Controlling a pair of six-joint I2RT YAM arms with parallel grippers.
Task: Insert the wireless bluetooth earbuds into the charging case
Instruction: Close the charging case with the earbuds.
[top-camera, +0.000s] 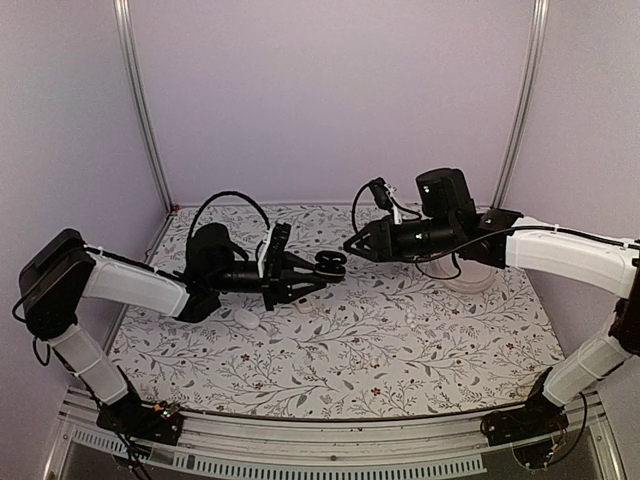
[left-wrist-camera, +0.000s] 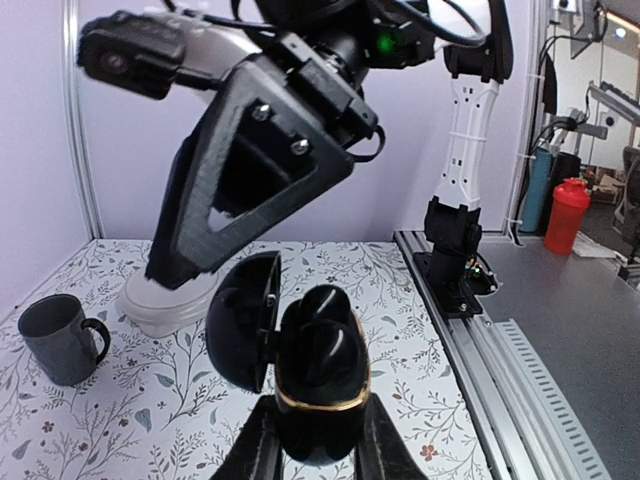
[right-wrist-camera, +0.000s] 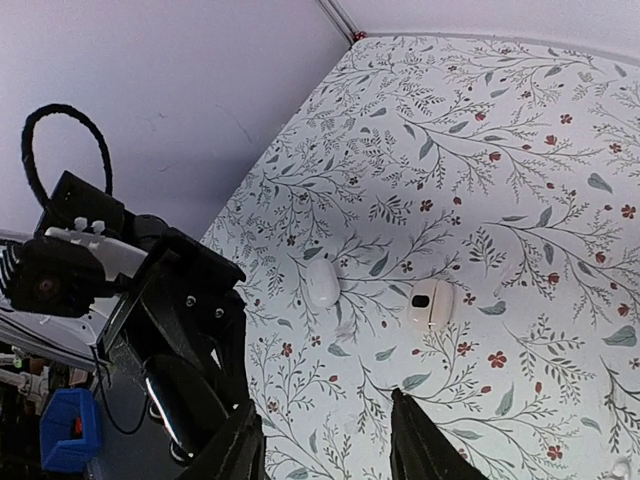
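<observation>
The left claw (left-wrist-camera: 322, 445) clamps the open charging case (left-wrist-camera: 322, 385) aloft over the middle of the surface (top-camera: 420, 340), and the empty right claw (right-wrist-camera: 325, 450), jaws part-open, hangs just beside it, so a careless brush against the lid (left-wrist-camera: 243, 320) could twist the case loose from that grip

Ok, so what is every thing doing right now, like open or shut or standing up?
Charging case: lid open, held upright.
Left gripper: shut on the charging case.
Right gripper: open, holding nothing.
Mug: standing upright.
White oval piece: lying loose, untouched.
White piece with a dark spot: lying loose, untouched.
</observation>
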